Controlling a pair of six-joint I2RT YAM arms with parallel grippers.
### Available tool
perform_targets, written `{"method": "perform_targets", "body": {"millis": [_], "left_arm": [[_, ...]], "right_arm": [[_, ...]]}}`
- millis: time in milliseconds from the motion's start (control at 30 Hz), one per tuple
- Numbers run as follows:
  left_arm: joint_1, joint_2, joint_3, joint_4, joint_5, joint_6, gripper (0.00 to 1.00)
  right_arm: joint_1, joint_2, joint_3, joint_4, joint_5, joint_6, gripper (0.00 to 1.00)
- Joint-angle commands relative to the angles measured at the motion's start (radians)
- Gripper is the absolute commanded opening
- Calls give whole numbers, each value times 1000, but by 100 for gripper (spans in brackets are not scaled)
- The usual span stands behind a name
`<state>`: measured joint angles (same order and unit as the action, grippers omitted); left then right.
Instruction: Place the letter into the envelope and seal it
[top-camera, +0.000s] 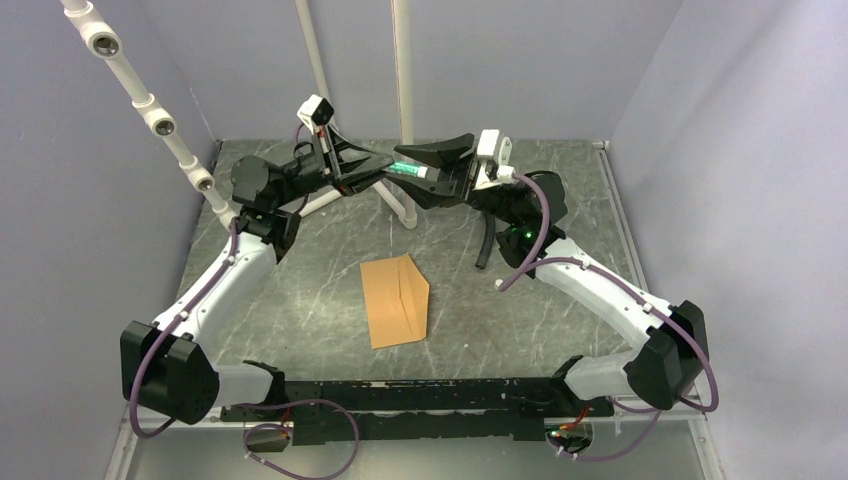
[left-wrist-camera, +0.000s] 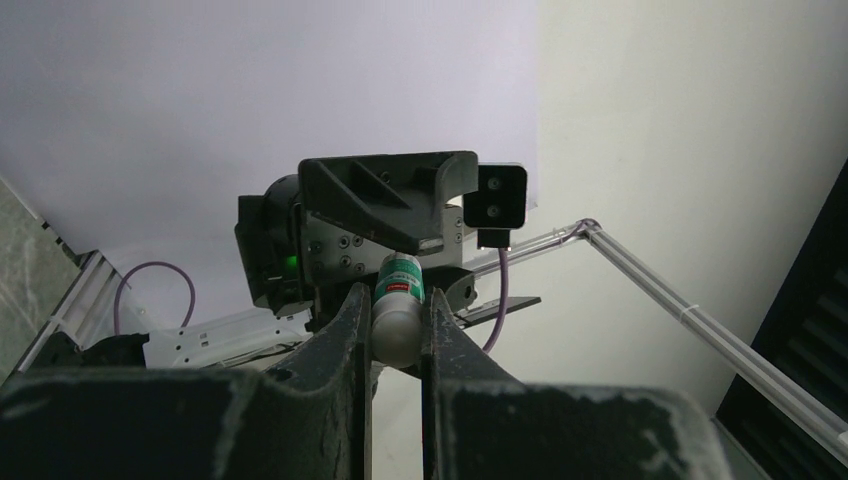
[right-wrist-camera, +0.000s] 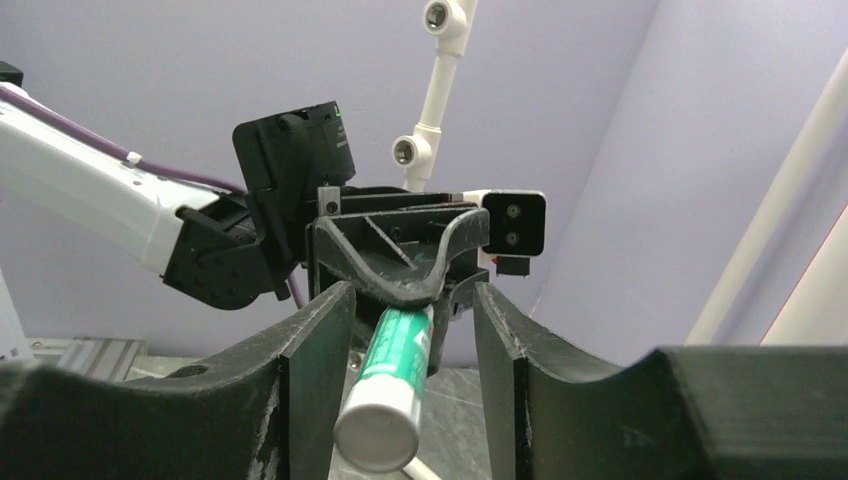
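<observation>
The envelope (top-camera: 395, 300) is plain orange-brown, with a darker crease line across it. Under the envelope, the table (top-camera: 300, 310) is grey-green with a marbled pattern of pale veins. Beyond the envelope, the glue stick (right-wrist-camera: 392, 370) has a green body and a white cap, with what may be a small red mark on its label. Either side of the envelope, the left arm (top-camera: 215, 290) and right arm (top-camera: 600, 290) are white with black joints and purple cables (top-camera: 540, 230). The walls (top-camera: 520, 60) are pale lilac.
</observation>
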<state>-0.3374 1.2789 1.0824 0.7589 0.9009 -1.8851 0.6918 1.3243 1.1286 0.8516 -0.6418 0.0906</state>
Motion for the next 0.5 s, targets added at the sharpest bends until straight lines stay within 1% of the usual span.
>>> {"method": "perform_targets", "body": {"millis": [0, 133, 233, 467], "left_arm": [[-6, -8, 2, 135, -38, -38, 2], [-6, -8, 0, 142, -43, -38, 2], [-6, -5, -1, 145, -45, -39, 2], [-6, 4, -1, 160, -42, -43, 2]], "right_arm": [[5, -4, 25, 79, -29, 29, 49], [6, -9, 26, 54, -36, 17, 46], [5, -11, 28, 34, -39, 6, 41], [8, -6, 50, 7, -38, -8, 22]]}}
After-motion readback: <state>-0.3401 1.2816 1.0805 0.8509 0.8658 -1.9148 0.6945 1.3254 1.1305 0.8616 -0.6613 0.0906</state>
